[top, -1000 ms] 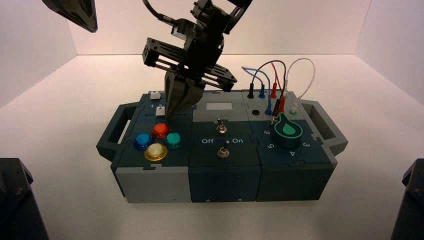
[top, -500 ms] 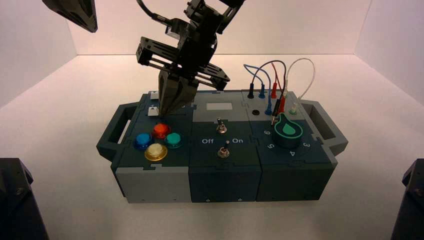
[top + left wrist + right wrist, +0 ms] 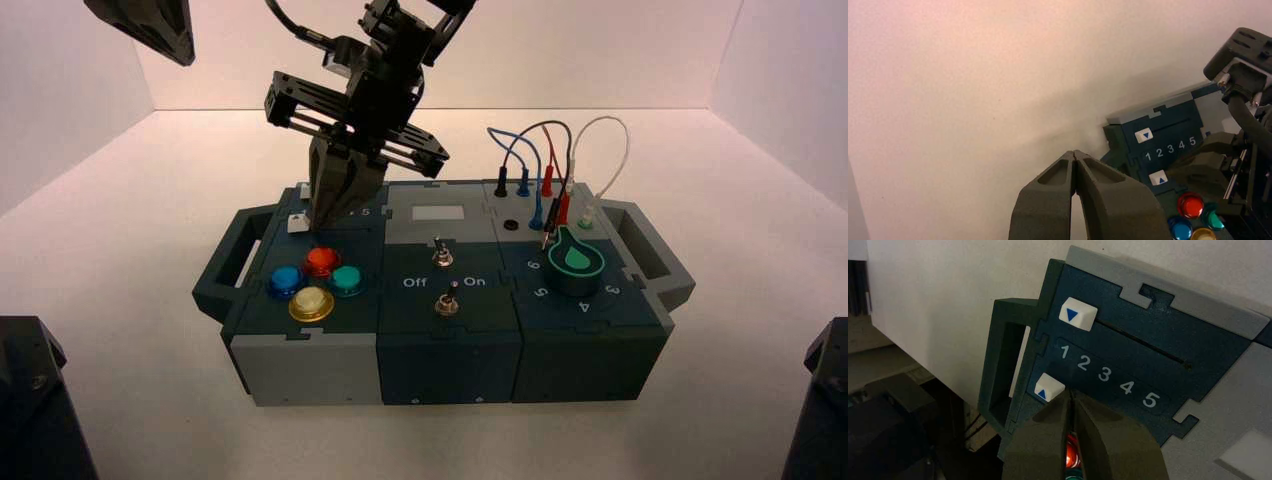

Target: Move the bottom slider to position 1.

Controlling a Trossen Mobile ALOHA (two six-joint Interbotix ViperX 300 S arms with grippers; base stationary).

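— While the right gripper (image 3: pixel 325 222) hangs tip-down over the box (image 3: pixel 440 350), where does the bottom slider (image 3: pixel 1049 387) sit?
— Right at the tips of its jaws, touching or nearly so on their one side. The fingers (image 3: pixel 1048 440) are pressed together, holding nothing between them. The white knob carries a small blue triangle pointing at the row of numerals.
— And position 1 (image 3: pixel 1065 351)?
— Just beyond the knob, at the start of the printed row 1 to 5. The knob lies level with that numeral, at the very end of its track, next to the box's handle (image 3: pixel 1008 365).
— What else is close to those jaws?
— The top slider (image 3: pixel 1078 314), another white knob with a blue triangle, sits past the numerals, also at the 1 end of its dark slot. Nearer than the jaws' tips come the red button (image 3: pixel 322 260), then teal, blue and yellow ones.
— And the left gripper (image 3: pixel 1075 155)?
— High up and well off to the side, away from the box. Its jaws are closed too, tips meeting, with nothing in them. The box rests on the white tabletop (image 3: pixel 130 260).
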